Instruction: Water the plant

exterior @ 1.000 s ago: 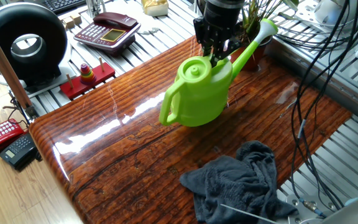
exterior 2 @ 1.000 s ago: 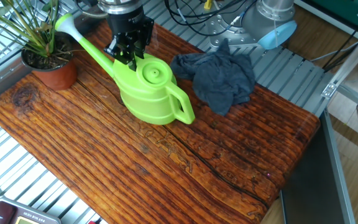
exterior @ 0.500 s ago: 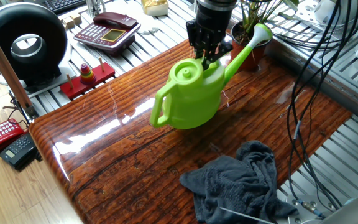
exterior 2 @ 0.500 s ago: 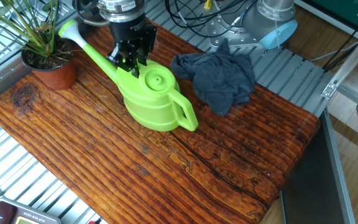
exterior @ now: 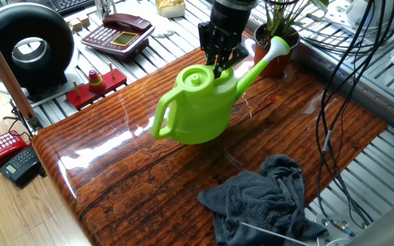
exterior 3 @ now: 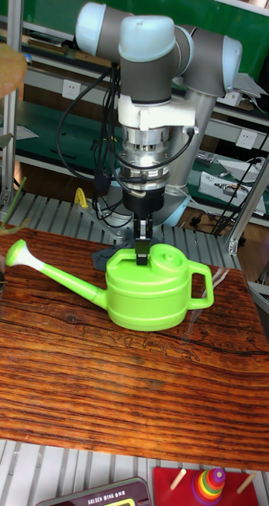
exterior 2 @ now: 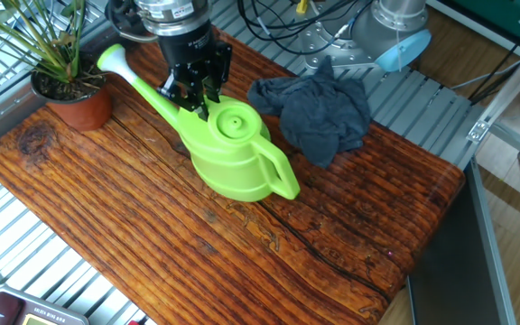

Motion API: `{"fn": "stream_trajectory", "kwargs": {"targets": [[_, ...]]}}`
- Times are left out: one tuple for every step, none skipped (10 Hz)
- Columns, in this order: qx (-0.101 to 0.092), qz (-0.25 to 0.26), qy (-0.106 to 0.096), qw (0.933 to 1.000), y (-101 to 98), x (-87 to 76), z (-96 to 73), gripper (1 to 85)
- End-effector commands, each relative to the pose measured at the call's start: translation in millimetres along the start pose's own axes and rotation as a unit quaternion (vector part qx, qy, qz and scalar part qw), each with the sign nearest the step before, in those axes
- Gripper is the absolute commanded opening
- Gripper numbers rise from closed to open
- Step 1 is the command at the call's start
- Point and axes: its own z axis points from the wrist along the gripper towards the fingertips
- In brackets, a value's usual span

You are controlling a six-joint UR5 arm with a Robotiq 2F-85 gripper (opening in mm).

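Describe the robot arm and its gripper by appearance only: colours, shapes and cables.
The arm is built of silver-grey tubes with rounded pale-blue joint caps. Below the wrist sits a white flange, then a ribbed metallic cylinder. The gripper at the end is black, with two narrow fingers. Black cables hang beside the arm.

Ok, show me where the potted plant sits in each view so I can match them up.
One fixed view: the plant is at top centre-right, beyond the spout tip.
The other fixed view: the plant is at top left, on the table's corner.
Tall fixed view: only leaf tips and a sliver of the pot at the left edge.
Shared landmark: the green watering can.
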Motion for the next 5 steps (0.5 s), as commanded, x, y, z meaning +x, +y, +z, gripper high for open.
{"fn": "stream_trajectory", "kwargs": {"targets": [[0.003,0.004,-0.029,0.9996,-2.2,-11.0,-3.6,1.0],[0.004,0.005,-0.034,0.9994,-2.5,-13.0,-4.1,1.0],[0.004,0.006,-0.036,0.9993,-2.4,-13.2,-4.3,1.0],[0.004,0.007,-0.036,0.9993,-2.8,-12.8,-4.5,1.0],[0.004,0.009,-0.036,0.9993,-2.7,-11.5,-4.7,1.0]]}}
